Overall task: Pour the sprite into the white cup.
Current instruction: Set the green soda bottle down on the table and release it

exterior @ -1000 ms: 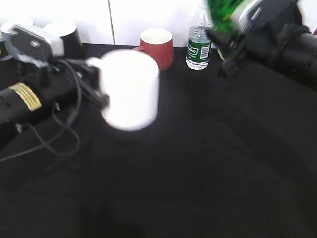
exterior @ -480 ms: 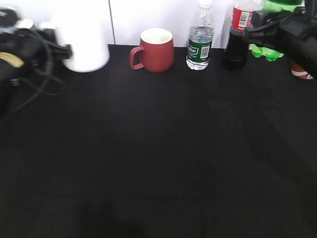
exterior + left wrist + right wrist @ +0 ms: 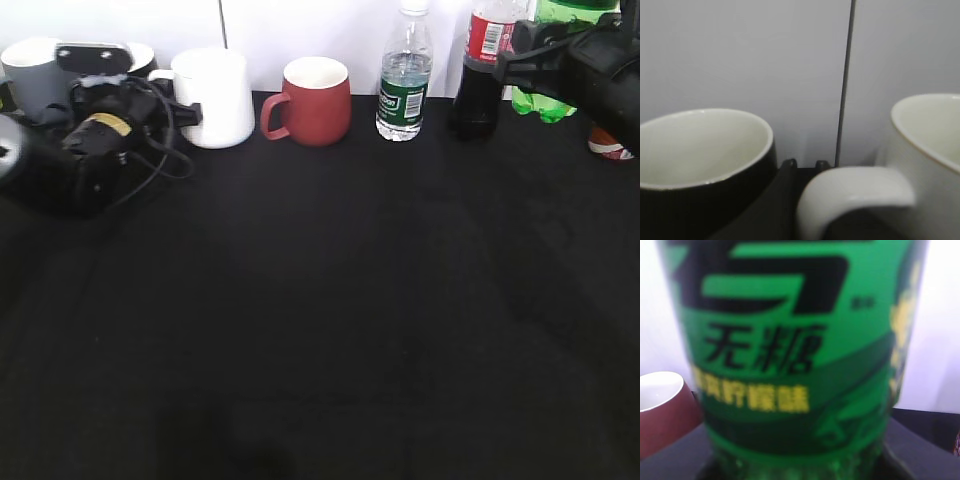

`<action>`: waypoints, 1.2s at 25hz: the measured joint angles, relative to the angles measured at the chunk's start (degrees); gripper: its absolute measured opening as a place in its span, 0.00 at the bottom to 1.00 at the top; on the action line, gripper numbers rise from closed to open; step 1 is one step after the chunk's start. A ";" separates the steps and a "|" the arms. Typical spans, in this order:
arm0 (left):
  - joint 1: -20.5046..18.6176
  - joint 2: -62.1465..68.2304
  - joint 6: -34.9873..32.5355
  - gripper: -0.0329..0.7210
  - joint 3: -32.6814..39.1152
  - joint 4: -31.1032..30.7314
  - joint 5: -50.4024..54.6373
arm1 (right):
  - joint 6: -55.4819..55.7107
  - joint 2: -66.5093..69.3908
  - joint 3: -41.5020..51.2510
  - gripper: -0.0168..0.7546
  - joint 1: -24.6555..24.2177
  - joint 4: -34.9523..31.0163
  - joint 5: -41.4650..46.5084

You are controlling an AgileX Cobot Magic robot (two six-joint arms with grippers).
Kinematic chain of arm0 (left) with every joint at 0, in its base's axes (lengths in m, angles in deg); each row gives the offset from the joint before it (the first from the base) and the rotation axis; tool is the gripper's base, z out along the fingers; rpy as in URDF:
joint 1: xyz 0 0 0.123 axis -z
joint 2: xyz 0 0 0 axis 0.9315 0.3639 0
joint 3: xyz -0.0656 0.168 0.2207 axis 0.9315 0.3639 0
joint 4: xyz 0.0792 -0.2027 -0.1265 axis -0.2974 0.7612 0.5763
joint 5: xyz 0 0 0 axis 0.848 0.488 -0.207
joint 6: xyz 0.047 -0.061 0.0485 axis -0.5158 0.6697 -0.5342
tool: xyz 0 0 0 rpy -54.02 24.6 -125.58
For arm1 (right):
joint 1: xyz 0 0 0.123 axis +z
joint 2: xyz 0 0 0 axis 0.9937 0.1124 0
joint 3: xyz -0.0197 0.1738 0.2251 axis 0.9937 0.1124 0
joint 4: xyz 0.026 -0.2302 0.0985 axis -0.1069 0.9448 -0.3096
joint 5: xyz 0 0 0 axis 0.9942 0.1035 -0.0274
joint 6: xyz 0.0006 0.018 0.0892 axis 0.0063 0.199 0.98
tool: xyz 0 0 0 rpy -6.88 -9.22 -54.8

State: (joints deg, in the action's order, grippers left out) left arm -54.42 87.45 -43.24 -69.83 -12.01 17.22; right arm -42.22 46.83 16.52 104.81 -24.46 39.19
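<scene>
White cup: we see the plain glossy white ceramic mug [image 3: 214, 97] upright at the table's back edge, just left of the brick-red mug [image 3: 314, 100]; its loop handle [image 3: 852, 192] fills the left wrist view, beside a dark mug with a pale inside [image 3: 700, 165].
Left gripper [image 3: 183, 112]: at the white mug's handle side; we cannot tell how its fingers stand.
Sprite: the tall translucent green plastic bottle [image 3: 556, 60] is held up by the right gripper far right of the red mug, to the right of the dark cola bottle [image 3: 483, 70]; its label [image 3: 790, 340] fills the right wrist view.
Right gripper [image 3: 525, 60]: closed around the green bottle.
</scene>
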 joint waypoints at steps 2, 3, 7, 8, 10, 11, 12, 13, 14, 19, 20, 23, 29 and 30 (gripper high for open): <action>-0.47 2.00 -0.16 0.14 -2.88 -0.06 0.83 | 0.00 0.00 0.00 0.52 0.00 0.00 0.00; -0.68 3.05 -0.16 0.14 -4.33 -0.39 1.25 | 0.00 0.00 0.00 0.52 0.00 -0.07 0.00; -1.32 4.78 -0.16 0.14 -6.94 -1.09 2.41 | 0.00 0.00 0.00 0.52 0.00 -0.16 0.00; -1.39 5.24 -0.16 0.14 -7.54 -1.28 2.73 | -0.06 0.00 0.00 0.52 0.00 -0.16 0.00; -1.51 6.05 0.06 0.14 -9.03 -2.18 3.08 | -0.01 1.00 0.00 0.52 0.00 -0.21 -0.72; -1.51 6.73 0.14 0.14 -9.92 -2.66 3.02 | 0.45 1.97 0.00 0.52 0.00 -0.35 -0.93; -1.51 6.96 0.28 0.14 -10.41 -2.66 3.13 | 0.97 2.64 0.00 0.52 0.00 -0.42 -0.93; -1.51 7.03 0.28 0.14 -10.55 -2.66 3.34 | 1.28 2.78 0.00 0.52 0.00 -0.42 -1.29; -1.51 7.05 0.28 0.14 -10.62 -2.66 3.34 | 1.48 2.83 0.00 0.52 0.00 -0.42 -2.09; -1.75 7.66 1.03 0.18 -10.84 -5.46 3.17 | 1.71 2.89 0.00 0.52 0.00 -0.42 -4.68; -1.75 7.65 1.09 0.25 -10.84 -6.11 3.22 | 1.71 2.89 0.00 0.52 0.00 -0.42 -4.69; -1.75 7.59 1.09 0.38 -10.84 -6.39 3.47 | 1.71 2.89 0.00 0.52 0.00 -0.42 -4.74; -1.46 3.79 1.14 0.41 -4.36 -6.41 1.74 | 1.71 2.89 0.00 0.52 0.00 -0.42 -5.42; -1.41 2.83 1.14 0.41 -2.96 -6.41 1.43 | 1.71 2.89 0.00 0.52 0.00 -0.42 -5.42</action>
State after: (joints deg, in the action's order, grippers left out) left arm -55.83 90.28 -42.10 -72.79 -18.43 18.65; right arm -40.51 49.72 16.52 104.81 -24.88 33.77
